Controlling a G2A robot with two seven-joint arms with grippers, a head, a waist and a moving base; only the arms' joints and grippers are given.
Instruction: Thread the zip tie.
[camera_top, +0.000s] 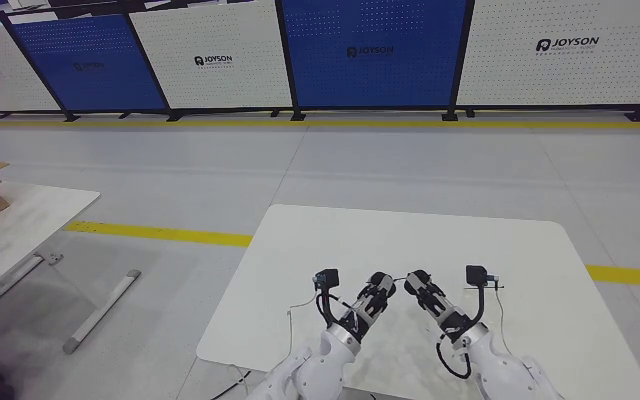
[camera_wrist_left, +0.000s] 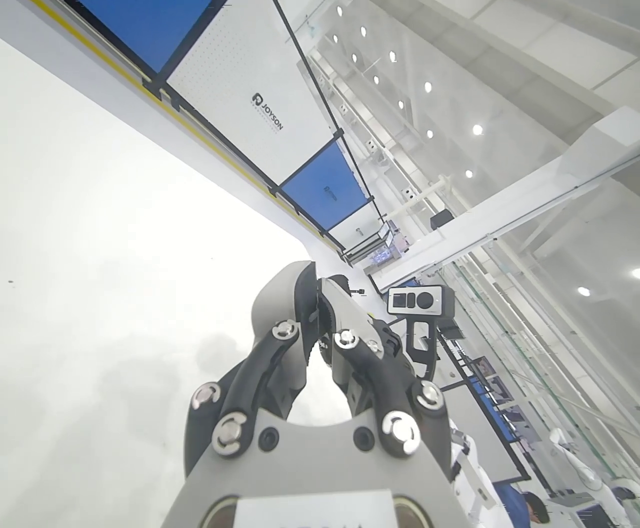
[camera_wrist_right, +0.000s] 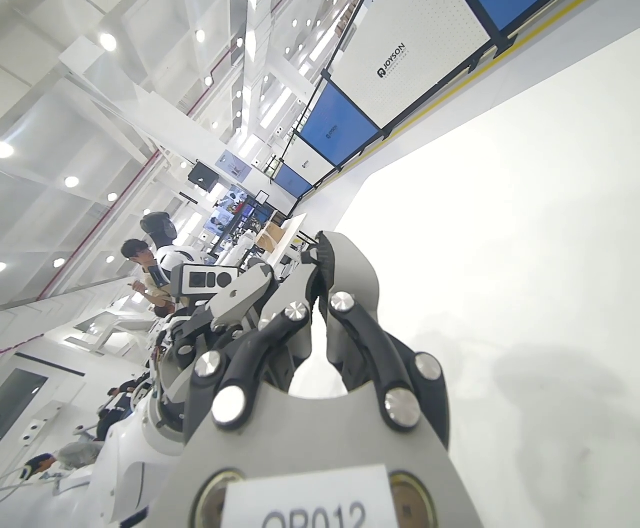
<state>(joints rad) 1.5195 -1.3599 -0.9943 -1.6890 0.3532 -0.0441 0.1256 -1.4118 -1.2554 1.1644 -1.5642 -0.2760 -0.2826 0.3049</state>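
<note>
Pinching shut, the left gripper (camera_top: 385, 284) and the right gripper (camera_top: 410, 279) are facing each other tip to tip above the white table (camera_top: 400, 235), each gripping one end of the thin zip tie (camera_top: 398, 279) stretching between them.

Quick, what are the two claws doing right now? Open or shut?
Left claw: shut tight; it pinches one end of the thin zip tie.
Right claw: shut too; it holds the other end.
</note>
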